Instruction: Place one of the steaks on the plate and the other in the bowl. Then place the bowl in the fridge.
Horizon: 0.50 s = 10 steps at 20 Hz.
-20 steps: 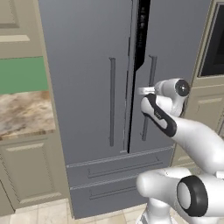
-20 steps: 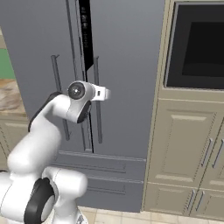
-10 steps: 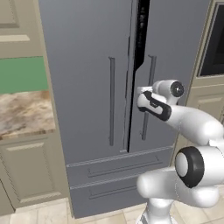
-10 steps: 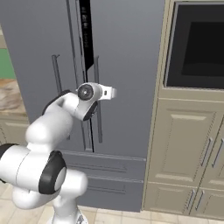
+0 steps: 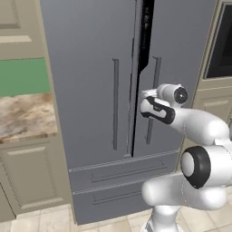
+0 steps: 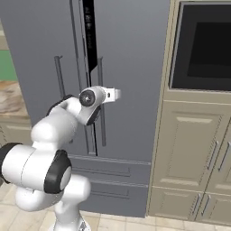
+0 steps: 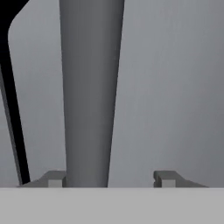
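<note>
The tall grey fridge (image 5: 90, 68) (image 6: 131, 67) stands straight ahead with both doors shut. My gripper (image 5: 146, 94) (image 6: 115, 94) is at the right door's vertical bar handle (image 5: 157, 72) (image 6: 103, 131), about halfway up it. In the hand view the handle (image 7: 89, 87) runs up between the two fingertips of the gripper (image 7: 109, 179). The left fingertip (image 7: 54, 178) is against the bar and the right fingertip (image 7: 164, 178) stands apart from it. The jaws are open around the bar. The steaks, the plate and the bowl are out of view.
The left door's handle (image 5: 115, 104) hangs beside the black control strip (image 5: 146, 31). Two drawers (image 5: 122, 176) lie below the doors. A marble counter (image 5: 22, 115) on beige cabinets is at the left. A built-in oven (image 6: 203, 45) above cabinet doors (image 6: 189, 153) is at the right.
The arm's elbow has risen and swung out while the hand stays at the right door's handle. The jaws have narrowed around the bar.
</note>
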Tool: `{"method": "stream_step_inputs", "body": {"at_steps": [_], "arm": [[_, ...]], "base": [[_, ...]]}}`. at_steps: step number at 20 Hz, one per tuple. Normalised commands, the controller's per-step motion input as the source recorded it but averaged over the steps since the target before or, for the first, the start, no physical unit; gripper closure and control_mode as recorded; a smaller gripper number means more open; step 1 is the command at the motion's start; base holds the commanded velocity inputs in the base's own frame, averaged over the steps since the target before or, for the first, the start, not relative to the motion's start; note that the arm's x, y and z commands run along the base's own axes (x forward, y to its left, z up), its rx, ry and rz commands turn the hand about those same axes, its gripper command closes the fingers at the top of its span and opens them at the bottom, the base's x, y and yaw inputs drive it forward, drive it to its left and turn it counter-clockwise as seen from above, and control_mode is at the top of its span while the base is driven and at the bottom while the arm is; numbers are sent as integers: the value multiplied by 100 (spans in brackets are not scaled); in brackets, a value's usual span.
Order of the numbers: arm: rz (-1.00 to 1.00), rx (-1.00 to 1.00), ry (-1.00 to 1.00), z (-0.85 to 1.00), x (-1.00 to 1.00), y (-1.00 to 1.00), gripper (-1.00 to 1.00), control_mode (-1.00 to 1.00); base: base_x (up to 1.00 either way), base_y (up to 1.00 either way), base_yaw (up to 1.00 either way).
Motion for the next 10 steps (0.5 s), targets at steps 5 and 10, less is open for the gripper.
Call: {"method": "stream_step_inputs", "body": {"at_steps": [5, 10], "arm": [[-7, 5, 28, -1, 2, -100, 100, -100], [-10, 7, 4, -39, -37, -100, 100, -100]], "base": [[0, 0, 0], [0, 0, 0]]}}
